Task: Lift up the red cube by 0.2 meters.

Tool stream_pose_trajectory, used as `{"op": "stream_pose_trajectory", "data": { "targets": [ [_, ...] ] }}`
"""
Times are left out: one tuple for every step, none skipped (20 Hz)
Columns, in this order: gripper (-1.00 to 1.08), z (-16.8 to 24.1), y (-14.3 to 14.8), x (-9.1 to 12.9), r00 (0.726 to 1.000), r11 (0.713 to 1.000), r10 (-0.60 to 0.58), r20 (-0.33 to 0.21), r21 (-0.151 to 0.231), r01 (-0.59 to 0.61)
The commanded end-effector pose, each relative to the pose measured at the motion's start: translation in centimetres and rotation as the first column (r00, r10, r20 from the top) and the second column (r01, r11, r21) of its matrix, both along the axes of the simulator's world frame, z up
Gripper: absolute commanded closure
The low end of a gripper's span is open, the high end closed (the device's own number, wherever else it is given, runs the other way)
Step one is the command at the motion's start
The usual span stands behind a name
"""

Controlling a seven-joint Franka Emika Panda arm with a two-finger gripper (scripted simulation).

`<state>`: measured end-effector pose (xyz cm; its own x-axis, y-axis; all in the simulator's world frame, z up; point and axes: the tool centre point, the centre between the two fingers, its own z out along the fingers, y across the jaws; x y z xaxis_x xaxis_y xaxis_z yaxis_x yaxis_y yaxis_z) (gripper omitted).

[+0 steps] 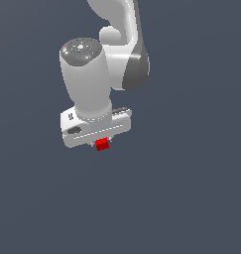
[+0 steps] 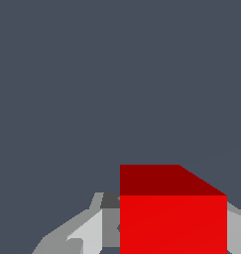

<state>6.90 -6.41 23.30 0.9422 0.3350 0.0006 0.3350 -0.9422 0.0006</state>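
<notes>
The red cube (image 1: 102,144) is tiny and bright red with a darker shaded side. In the exterior view it peeks out just below the white gripper (image 1: 102,144), whose body hides the fingers. In the wrist view the red cube (image 2: 172,218) fills the space between the two grey fingers (image 2: 87,233), which press against its sides. The gripper is shut on the cube. No shadow or contact with the floor shows under the cube.
The white arm (image 1: 87,79) rises from the gripper toward the top of the exterior view. Around it is only a plain dark grey-blue background (image 1: 191,198).
</notes>
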Motion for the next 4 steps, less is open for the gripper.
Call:
{"op": "stream_pose_trajectory", "data": {
  "targets": [
    [1.08, -0.02, 0.00, 0.04, 1.000, 1.000, 0.000, -0.001, 0.000, 0.000],
    [1.08, -0.17, -0.01, 0.06, 1.000, 1.000, 0.000, -0.001, 0.000, 0.000],
    [1.08, -0.27, -0.01, 0.07, 1.000, 1.000, 0.000, -0.001, 0.000, 0.000],
    [1.08, -0.31, -0.01, 0.07, 1.000, 1.000, 0.000, -0.001, 0.000, 0.000]
  ]
}}
